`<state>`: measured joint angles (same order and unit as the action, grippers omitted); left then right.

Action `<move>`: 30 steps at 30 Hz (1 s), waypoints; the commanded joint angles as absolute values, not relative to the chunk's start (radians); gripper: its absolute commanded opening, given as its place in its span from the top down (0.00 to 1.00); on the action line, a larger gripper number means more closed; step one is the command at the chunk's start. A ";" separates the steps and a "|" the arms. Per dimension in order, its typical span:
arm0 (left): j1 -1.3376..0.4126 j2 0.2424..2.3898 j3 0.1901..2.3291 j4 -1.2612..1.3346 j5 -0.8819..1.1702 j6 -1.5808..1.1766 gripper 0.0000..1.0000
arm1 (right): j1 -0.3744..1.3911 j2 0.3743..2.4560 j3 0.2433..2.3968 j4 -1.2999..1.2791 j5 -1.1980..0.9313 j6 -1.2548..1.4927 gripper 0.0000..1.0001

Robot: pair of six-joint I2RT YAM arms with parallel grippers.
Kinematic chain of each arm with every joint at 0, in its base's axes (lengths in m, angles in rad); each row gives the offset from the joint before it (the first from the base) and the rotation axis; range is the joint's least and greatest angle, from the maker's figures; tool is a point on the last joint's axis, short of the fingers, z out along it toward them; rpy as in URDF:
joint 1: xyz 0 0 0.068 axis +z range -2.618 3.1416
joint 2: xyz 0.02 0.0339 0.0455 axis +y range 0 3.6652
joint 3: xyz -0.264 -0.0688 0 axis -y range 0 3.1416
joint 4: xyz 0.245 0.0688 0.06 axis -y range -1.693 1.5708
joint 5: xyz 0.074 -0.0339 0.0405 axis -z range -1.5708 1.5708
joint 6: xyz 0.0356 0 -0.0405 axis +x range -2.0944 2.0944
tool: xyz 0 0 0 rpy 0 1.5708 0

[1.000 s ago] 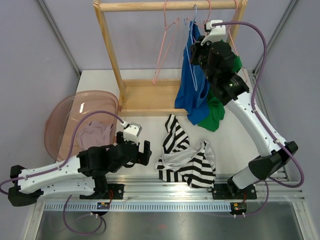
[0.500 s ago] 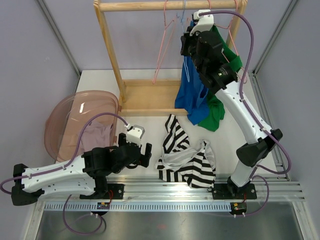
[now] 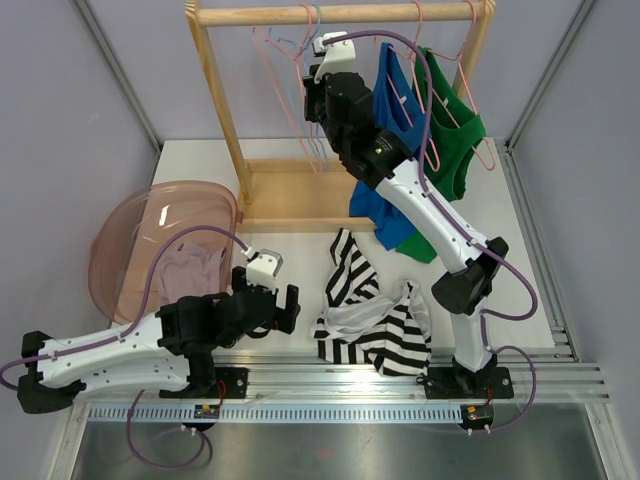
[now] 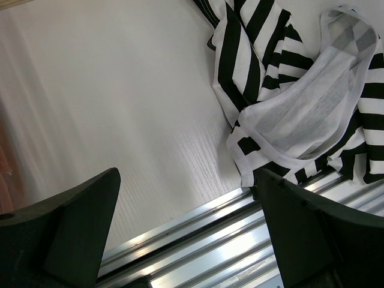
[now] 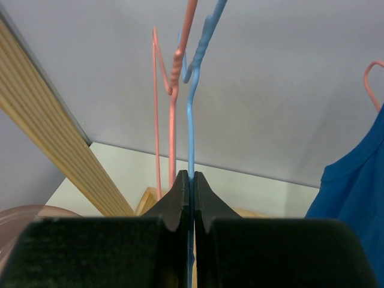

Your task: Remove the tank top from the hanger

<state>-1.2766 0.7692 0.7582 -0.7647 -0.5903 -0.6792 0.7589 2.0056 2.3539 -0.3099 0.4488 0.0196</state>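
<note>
My right gripper [image 5: 192,183] is clamped on the blue hanger [image 5: 191,132], frame centre; I must draw it steadily, avoiding the pink hanger [image 5: 173,120].

Even, diffuse light fills your overhead view, with only faint shadows beside the striped top [image 3: 375,320] at lower centre. In your left wrist frame, glare streaks the metal rail [image 4: 228,240] along the bottom and the dark fingers [image 4: 66,234] blur; your right wrist frame holds the blue hanger [image 5: 191,120] sharp at centre
</note>
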 commanded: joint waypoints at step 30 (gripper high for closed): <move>-1.285 1.676 1.063 -0.250 -0.345 -0.637 0.01 | 0.792 0.689 1.272 -0.595 0.341 0.178 0.01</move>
<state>-1.2785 1.5776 0.9932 -0.3092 -0.3859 -0.6441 0.7856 0.7635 1.3678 -0.4736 0.3958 0.0967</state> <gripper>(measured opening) 0.988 0.993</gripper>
